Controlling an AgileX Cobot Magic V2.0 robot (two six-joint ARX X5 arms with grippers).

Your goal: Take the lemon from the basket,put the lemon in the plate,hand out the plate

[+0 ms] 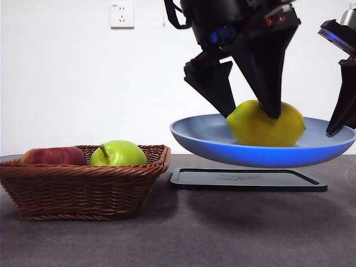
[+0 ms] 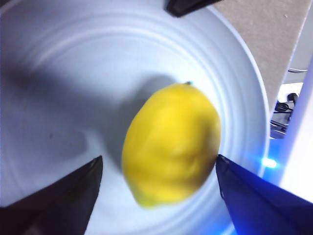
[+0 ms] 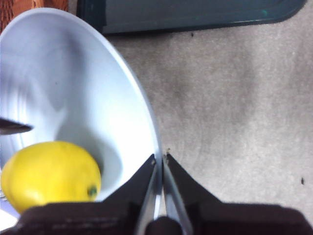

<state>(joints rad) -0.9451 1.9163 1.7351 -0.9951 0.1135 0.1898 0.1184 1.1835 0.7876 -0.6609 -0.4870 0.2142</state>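
Note:
The light-blue plate (image 1: pixel 206 139) hangs in the air above the table. My right gripper (image 3: pixel 160 159) is shut on its rim, and shows at the right edge of the front view (image 1: pixel 334 130). The yellow lemon (image 1: pixel 266 125) lies in the plate (image 2: pixel 63 73). My left gripper (image 2: pixel 157 161) is over the lemon (image 2: pixel 171 152), jaws spread on either side of it, with a gap on one side. In the front view the left gripper (image 1: pixel 252 114) comes down from above. The lemon (image 3: pixel 49 174) and plate (image 3: pixel 73 73) also show in the right wrist view. The wicker basket (image 1: pixel 83 189) stands at the left.
A yellow-green apple (image 1: pixel 118 153) and a red apple (image 1: pixel 53 156) lie in the basket. A flat black tray (image 1: pixel 247 179) lies on the grey table under the plate and shows in the right wrist view (image 3: pixel 186 12). The basket's corner (image 3: pixel 19 7) shows there too.

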